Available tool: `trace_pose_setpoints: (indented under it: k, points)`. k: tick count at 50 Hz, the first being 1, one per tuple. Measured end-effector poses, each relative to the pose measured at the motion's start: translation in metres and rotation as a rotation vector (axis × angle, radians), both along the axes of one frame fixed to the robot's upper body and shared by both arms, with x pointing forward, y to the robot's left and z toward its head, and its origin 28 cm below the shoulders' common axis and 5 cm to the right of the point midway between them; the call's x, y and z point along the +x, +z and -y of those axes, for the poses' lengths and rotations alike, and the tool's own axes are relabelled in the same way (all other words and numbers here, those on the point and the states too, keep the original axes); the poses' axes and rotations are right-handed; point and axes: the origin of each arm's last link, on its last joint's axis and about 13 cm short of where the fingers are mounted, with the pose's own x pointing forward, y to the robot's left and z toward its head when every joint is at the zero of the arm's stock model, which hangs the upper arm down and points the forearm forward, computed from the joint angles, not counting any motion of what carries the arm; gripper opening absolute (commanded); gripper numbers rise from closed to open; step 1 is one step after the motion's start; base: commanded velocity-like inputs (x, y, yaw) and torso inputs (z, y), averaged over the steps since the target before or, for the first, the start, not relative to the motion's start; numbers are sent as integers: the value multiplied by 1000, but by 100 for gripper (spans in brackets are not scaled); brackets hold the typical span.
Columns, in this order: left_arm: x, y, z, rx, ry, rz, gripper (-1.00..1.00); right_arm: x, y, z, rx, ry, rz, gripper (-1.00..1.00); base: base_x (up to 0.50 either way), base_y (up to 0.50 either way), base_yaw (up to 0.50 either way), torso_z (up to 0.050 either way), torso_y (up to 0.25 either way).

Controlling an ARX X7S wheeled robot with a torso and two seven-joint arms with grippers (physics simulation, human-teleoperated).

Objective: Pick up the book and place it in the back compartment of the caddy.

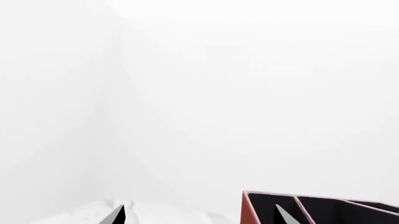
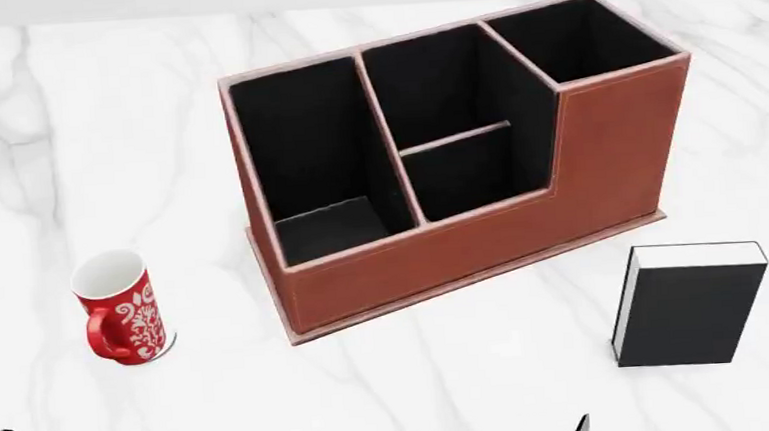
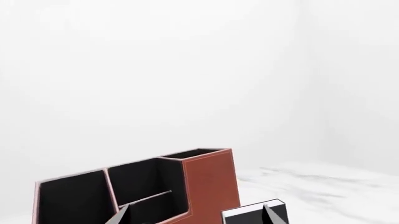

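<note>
**Book untouched, both arms low at table edge**

On marble table (image 2: 409, 394), at 5 o'clock from caddy (image 2: 493, 239): book (image 2: 691, 307), standing upright, black cover to the front, white page edge on top, near the caddy's low front wall but apart from it. Back compartment (image 2: 451, 86) behind thin pale divider, empty, black-lined. Red-and-white mug (image 2: 121, 310) at 8 o'clock from caddy, well apart.

Risks, judged from layout:
- Upright book offers its top edge to pinch; likely to slide on smooth marble if jaws close off-centre.
- Thick book and short pocket: tilted entry could catch on divider or rim, or land in front pocket instead.
- Reach passes over low wall; bumping it could shift caddy.

Arm pose:
- Left gripper (image 1: 199, 217): only two dark fingertips seen, set wide apart, nothing between them; aimed level past caddy's corner.
- Right gripper (image 3: 196, 214): fingertips likewise spread, holding nothing; pointed at caddy and book, book just ahead.
- Head view: only one tip of each gripper at bottom edge of frame; arms otherwise out of sight.
</note>
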Motion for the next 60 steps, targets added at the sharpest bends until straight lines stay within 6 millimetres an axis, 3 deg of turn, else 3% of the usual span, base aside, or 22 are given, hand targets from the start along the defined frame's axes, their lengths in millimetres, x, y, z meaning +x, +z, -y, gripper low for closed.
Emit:
trace_pose_setpoints:
  k: [60]
  points:
    - [2,2,-4,-58,29,11,100,4,-1,3,52,-20,22,100,0,-48,0,0,0]
